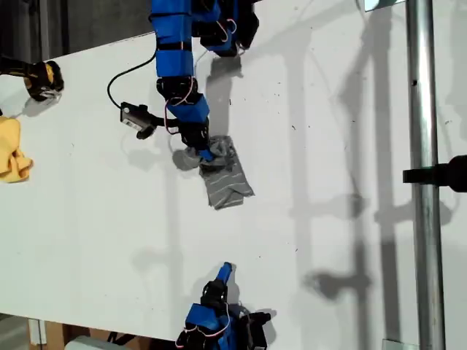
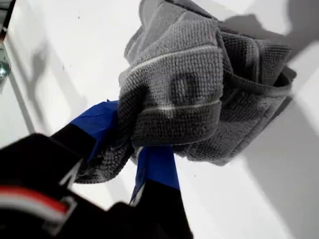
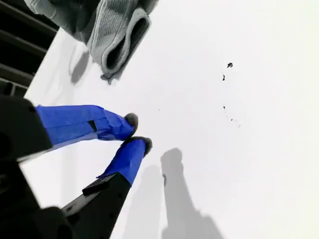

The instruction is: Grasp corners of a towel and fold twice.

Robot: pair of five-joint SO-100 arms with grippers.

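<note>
The towel (image 1: 225, 175) is soft and light, a thick looped cloth that bends wherever it is lifted and will not keep any shape by itself — so I judge it must be taken at a corner or a hemmed edge, pinched deep enough that the weave does not slip out. My first gripper (image 2: 130, 149) is clenched on a bunch of the cloth, with grey folds spilling over both blue fingers (image 2: 158, 167); whether this bunch is a true corner I cannot tell. In the exterior view the towel lies crumpled on the white table (image 1: 328, 219), one end raised at my first gripper and the rest trailing away from it on the surface. It is grey with thin white stripes and a stitched border, now bundled in several layers and far from flat. My second gripper (image 3: 135, 130) hovers well apart from the towel, holding nothing, its tips almost together with only a narrow gap.
</note>
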